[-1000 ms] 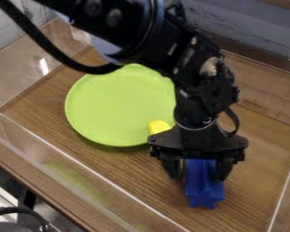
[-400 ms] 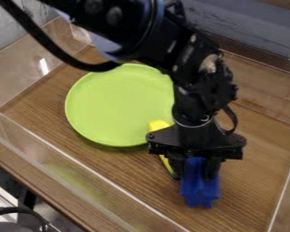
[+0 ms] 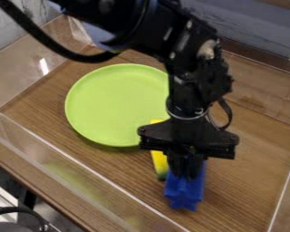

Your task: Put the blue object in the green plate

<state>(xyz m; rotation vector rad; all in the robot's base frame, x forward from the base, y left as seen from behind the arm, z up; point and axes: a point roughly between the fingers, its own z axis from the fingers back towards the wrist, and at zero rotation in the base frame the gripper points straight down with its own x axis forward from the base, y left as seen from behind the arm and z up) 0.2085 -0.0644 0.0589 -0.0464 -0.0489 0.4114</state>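
Note:
The blue object is a deep-blue block at the front of the wooden table, just right of the plate's near edge. Only its lower part shows below the fingers. My gripper reaches straight down onto its upper end, and the black fingers are shut on it from both sides. The green plate lies flat at the left middle, large, round and lime-green, with nothing on the part I can see. The arm hides the plate's right rim.
A yellow object lies by the plate's near-right rim, touching the left side of the gripper. Clear plastic walls border the wooden table at the left and front. The black arm crosses the back.
The fingers have drawn in from wide open to shut on the blue object. Gripper and block have shifted a little to the left, toward the plate.

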